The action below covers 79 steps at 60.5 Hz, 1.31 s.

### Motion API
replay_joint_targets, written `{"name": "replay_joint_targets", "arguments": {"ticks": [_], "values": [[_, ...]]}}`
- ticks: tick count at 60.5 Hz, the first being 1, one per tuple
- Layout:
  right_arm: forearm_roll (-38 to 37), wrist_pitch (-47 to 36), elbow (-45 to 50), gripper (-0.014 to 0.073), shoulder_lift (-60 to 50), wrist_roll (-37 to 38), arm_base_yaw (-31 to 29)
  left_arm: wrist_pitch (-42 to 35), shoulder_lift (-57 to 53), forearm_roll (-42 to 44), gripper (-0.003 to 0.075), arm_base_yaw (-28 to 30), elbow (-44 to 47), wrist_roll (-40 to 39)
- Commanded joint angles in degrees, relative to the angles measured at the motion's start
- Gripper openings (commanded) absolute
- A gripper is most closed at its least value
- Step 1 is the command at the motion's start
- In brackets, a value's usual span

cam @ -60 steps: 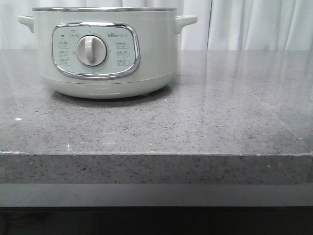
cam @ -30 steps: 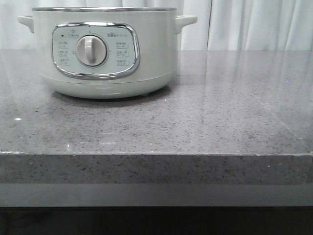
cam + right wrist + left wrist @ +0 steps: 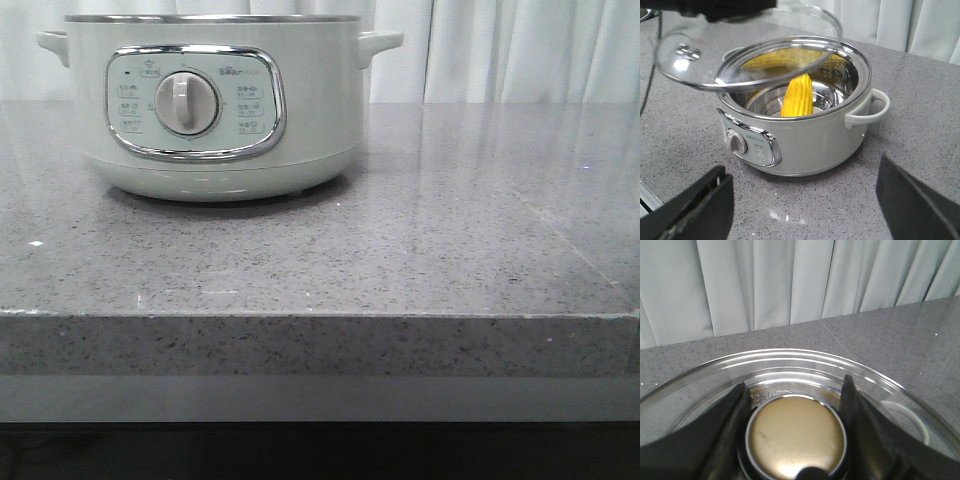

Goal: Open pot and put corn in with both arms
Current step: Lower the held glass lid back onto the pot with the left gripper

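While the left gripper [image 3: 795, 405] clamps the clear glass lid's gold knob [image 3: 796, 436], yellow corn cob [image 3: 798, 96] leans inside mint-green round pot [image 3: 805, 135]; right gripper [image 3: 805, 200] wide open, empty

Kitchen-like setting: speckled grey stone countertop [image 3: 400, 260], pale curtains [image 3: 520, 50].
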Motion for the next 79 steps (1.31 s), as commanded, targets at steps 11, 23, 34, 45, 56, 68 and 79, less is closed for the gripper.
{"name": "replay_joint_targets", "arguments": {"ticks": [11, 23, 34, 45, 56, 68, 79], "values": [[0.7, -4.4, -1.5, 0.0597, -0.8, -0.3, -0.1, -15.2, 5.7, 0.1, 0.0153, -0.6, -4.7, -0.2], [0.7, -4.4, -1.5, 0.0597, -0.8, -0.3, -0.1, -16.8, 8.3, 0.1, 0.0153, -0.7, -4.7, -0.2], [0.7, -4.4, -1.5, 0.0597, -0.7, -0.3, -0.1, -16.8, 8.4, 0.1, 0.0153, -0.7, -4.7, -0.2], [0.7, -4.4, -1.5, 0.0597, -0.7, -0.3, -0.1, -14.8, 8.4, 0.1, 0.0158, -0.7, -4.7, -0.2], [0.7, -4.4, -1.5, 0.0597, -0.7, -0.3, -0.1, -13.4, 8.4, 0.1, 0.0360, -0.7, -4.7, -0.2], [0.7, -4.4, -1.5, 0.0597, -0.7, -0.3, -0.1, -9.1, 4.9, 0.7, 0.0440, -0.6, -4.7, -0.1], [0.7, -4.4, -1.5, 0.0597, -0.7, -0.3, -0.1, 0.9, -3.4, 4.6, 0.0440, -0.6, -4.7, -0.1]]}}
